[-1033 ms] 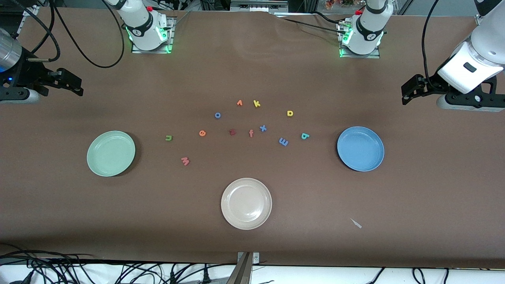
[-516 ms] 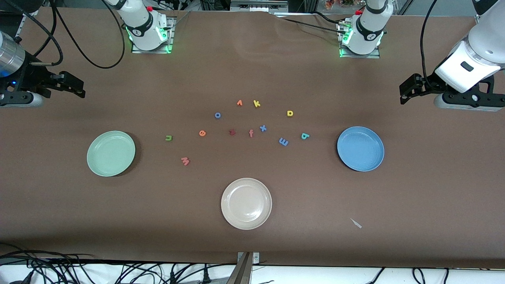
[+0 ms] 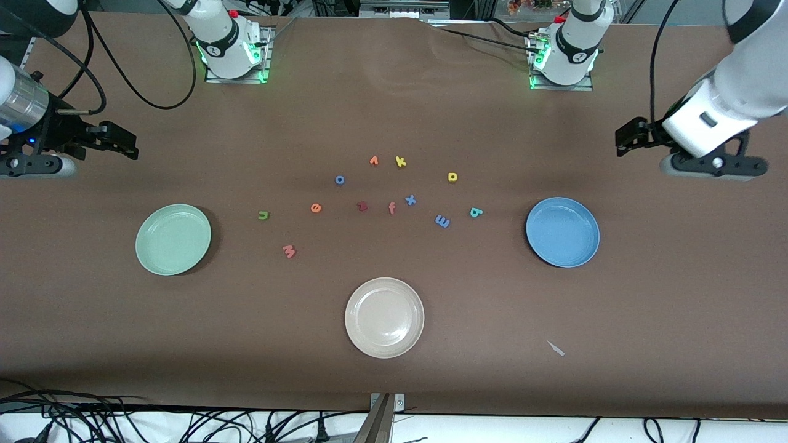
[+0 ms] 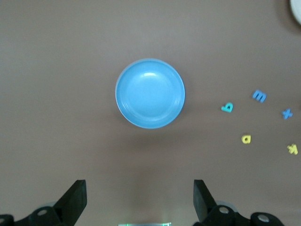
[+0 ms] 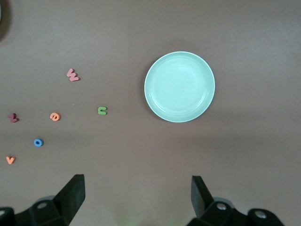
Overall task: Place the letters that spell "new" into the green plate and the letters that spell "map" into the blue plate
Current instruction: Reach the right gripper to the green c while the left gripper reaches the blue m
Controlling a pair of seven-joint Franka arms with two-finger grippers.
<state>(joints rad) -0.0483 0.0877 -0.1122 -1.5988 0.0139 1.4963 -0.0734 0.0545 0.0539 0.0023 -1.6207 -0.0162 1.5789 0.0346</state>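
The olive n [image 3: 263,215], orange e [image 3: 316,208] and pinkish w [image 3: 289,251] lie on the table beside the green plate [image 3: 173,239]. Blue m [image 3: 442,221], teal p [image 3: 476,212] and yellow a [image 3: 452,177] lie beside the blue plate [image 3: 562,232]. Both plates hold nothing. My left gripper [image 3: 622,141] hangs open and holds nothing over bare table at the left arm's end; its wrist view shows the blue plate [image 4: 150,93]. My right gripper [image 3: 126,144] hangs open over bare table at the right arm's end, looking at the green plate [image 5: 179,86].
A beige plate [image 3: 384,317] sits nearest the front camera. Among the letters lie an orange v [image 3: 373,160], yellow k [image 3: 401,162], blue o [image 3: 339,179], dark red z [image 3: 362,206], orange f [image 3: 391,208] and blue x [image 3: 410,199]. A small pale scrap [image 3: 556,348] lies near the front edge.
Both arms have shifted a little inward from the table's ends toward the letters. Both grippers stay open. Nothing on the table has moved.
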